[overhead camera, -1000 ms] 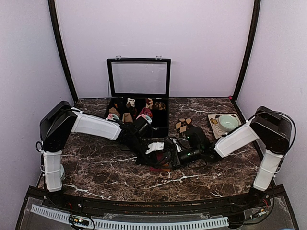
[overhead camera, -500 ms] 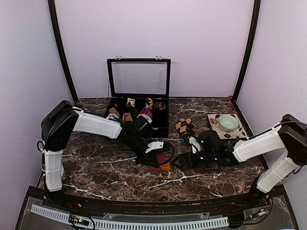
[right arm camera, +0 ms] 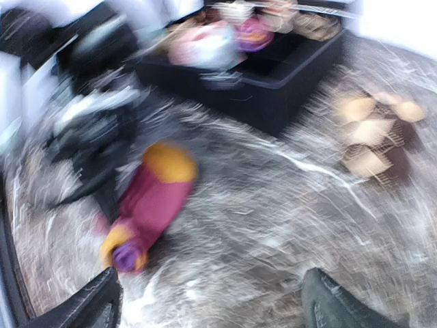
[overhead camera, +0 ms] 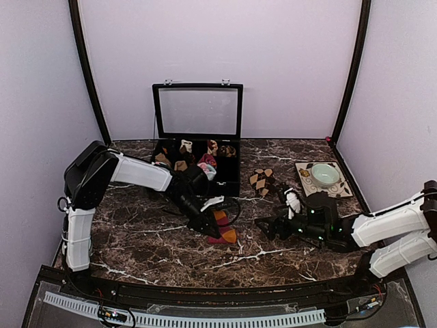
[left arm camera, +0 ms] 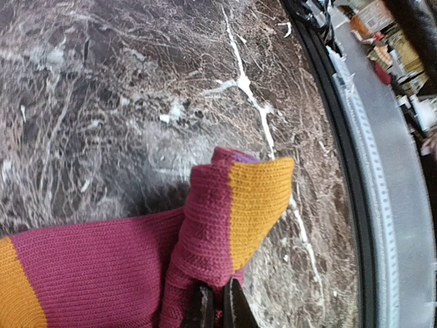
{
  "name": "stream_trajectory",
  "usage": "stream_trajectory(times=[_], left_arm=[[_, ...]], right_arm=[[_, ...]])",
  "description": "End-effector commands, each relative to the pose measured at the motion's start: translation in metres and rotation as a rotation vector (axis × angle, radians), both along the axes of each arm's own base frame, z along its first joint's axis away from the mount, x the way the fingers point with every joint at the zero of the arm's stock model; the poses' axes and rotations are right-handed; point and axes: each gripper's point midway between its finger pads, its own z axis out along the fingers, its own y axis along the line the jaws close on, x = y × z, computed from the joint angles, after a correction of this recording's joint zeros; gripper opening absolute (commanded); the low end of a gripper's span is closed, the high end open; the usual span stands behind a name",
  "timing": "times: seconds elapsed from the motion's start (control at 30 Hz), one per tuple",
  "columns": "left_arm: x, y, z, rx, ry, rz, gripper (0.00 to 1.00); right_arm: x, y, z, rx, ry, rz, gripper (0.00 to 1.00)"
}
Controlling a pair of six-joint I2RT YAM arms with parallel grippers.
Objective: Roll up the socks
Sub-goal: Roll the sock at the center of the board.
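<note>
**Rolling the magenta sock.** The left tool (left arm camera: 218, 309) is pinched tight on a fold of the magenta sock (overhead camera: 222, 231). The sock lies bunched on the bench (overhead camera: 136, 239) near the front of the open box (overhead camera: 229, 183), with its orange toe turned over. The right tool (right arm camera: 212, 309) stands wide and empty, near the sock's right side.

The step in hand appears to be turning the roll. Hold your left pinch and bring the right tool onto the loose end. Tuck evenly so the layers do not spring apart.

The brown diamond sock (overhead camera: 261, 179) lies apart at back right, with a bowl (overhead camera: 325, 173) beyond it. The box wall limits room on the far side.
</note>
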Motion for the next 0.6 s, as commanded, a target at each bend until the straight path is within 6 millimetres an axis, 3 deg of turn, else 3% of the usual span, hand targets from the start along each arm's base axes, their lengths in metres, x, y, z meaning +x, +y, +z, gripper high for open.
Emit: stream_trajectory(times=[0.0,0.1,0.23,0.43,0.57], left_arm=[[-0.023,0.049,-0.051,0.266,0.229,0.061,0.0],[-0.019,0.05,-0.053,0.267,0.265,0.081,0.0],[-0.016,0.052,-0.06,0.29,0.297,0.095,0.0],[-0.015,0.055,-0.063,0.313,0.302,0.1,0.0],[-0.016,0.056,-0.063,0.318,0.297,0.093,0.0]], right_arm=[[-0.041,0.05,0.018,-0.074,-0.283,0.39,0.84],[-0.066,0.07,0.02,-0.071,-0.356,0.599,0.71],[-0.08,0.094,0.0,-0.153,-0.348,0.779,0.63],[-0.068,0.121,-0.001,-0.21,-0.433,0.843,0.61],[-0.061,0.129,-0.026,-0.281,-0.417,0.889,0.58]])
